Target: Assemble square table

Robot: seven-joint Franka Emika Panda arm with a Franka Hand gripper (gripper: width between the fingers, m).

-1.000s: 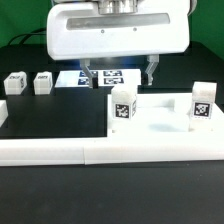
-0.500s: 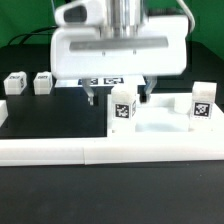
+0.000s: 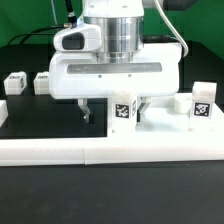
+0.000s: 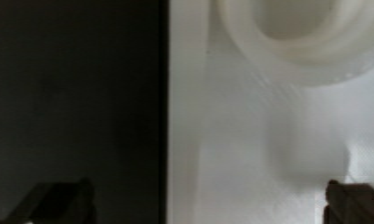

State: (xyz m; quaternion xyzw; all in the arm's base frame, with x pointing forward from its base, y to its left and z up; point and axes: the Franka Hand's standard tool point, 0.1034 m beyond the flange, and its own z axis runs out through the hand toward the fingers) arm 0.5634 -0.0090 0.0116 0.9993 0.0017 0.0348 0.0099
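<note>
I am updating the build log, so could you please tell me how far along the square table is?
Looks done: the first leg and second leg stand upright at corners of the tabletop; whether they are tight cannot be told. In hand: the open gripper hangs low near the first leg, holding nothing. Left: the third leg and fourth leg sit loose on the black table, off the tabletop.
</note>
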